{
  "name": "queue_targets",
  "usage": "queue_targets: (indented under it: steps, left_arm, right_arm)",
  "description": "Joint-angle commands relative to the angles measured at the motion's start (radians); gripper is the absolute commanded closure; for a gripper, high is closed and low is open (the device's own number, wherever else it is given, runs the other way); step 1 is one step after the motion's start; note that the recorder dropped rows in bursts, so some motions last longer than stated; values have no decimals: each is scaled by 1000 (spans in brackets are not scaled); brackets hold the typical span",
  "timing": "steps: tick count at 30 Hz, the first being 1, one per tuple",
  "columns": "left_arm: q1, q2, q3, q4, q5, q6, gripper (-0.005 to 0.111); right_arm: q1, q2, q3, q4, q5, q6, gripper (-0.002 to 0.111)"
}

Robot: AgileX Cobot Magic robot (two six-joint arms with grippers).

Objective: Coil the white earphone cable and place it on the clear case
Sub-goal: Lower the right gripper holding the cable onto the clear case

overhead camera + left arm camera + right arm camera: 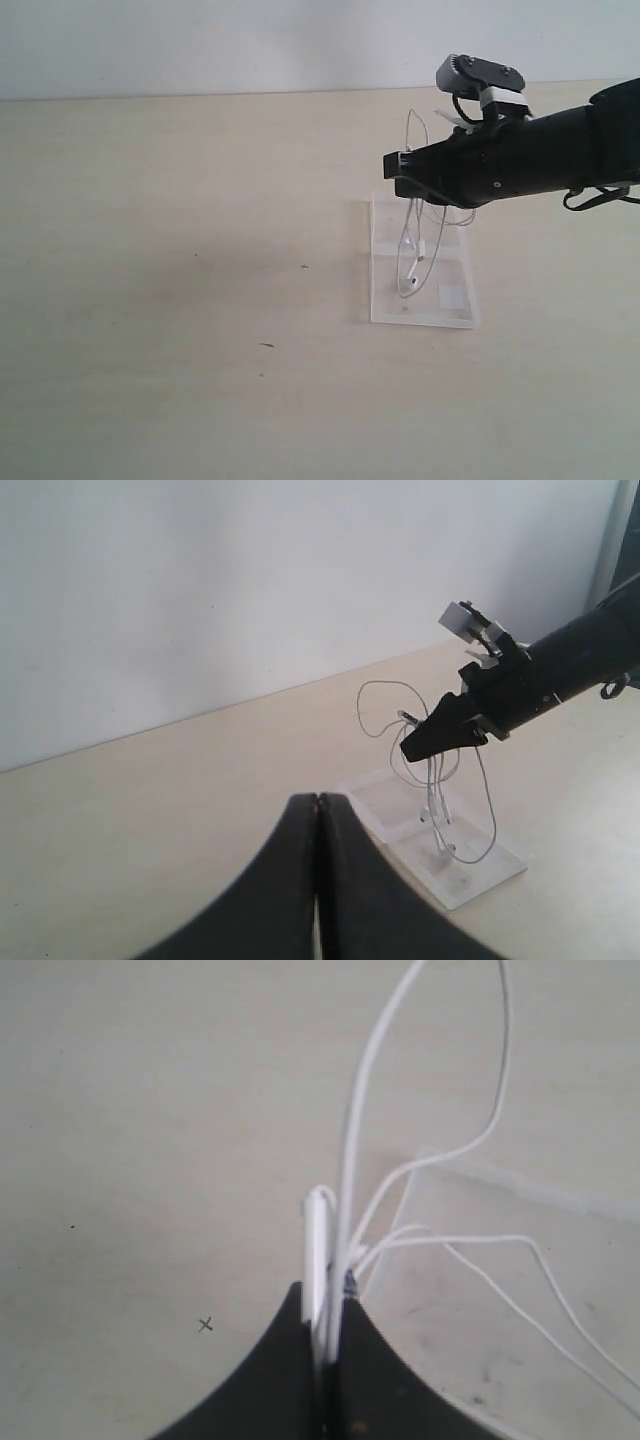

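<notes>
Clamping the bunched white earphone cable (pixel 420 248), the right gripper (pixel 393 170) hangs its loops over the clear case (pixel 425 321), centre-right, ready for lowering.

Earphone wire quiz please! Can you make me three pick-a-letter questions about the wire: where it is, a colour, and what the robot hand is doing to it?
1. Where does the thin white earphone cable dangle?
A. Over the flat clear plastic case
B. Off the table edge
C. Inside a box

2. What colour is the right gripper?
A. Red
B. Black
C. Yellow

3. What is the right gripper doing?
A. Wide open
B. Shut on the cable
C. Shut on the case

Answers:
1 A, the cable's loops hang right over the case.
2 B, the gripper looks black in every view.
3 B, the wrist view shows the wire pinched in the closed gripper.
</notes>
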Motion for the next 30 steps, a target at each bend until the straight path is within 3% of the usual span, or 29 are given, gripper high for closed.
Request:
queue_targets:
  steps: [1,30]
  left_arm:
    - [0,-5,1,5,6,-1,107]
    - [0,-5,10,5,6,-1,107]
  right_arm:
    - [1,1,-7,2,23,-13,108]
    - [1,212,-72,-41,131,-38,108]
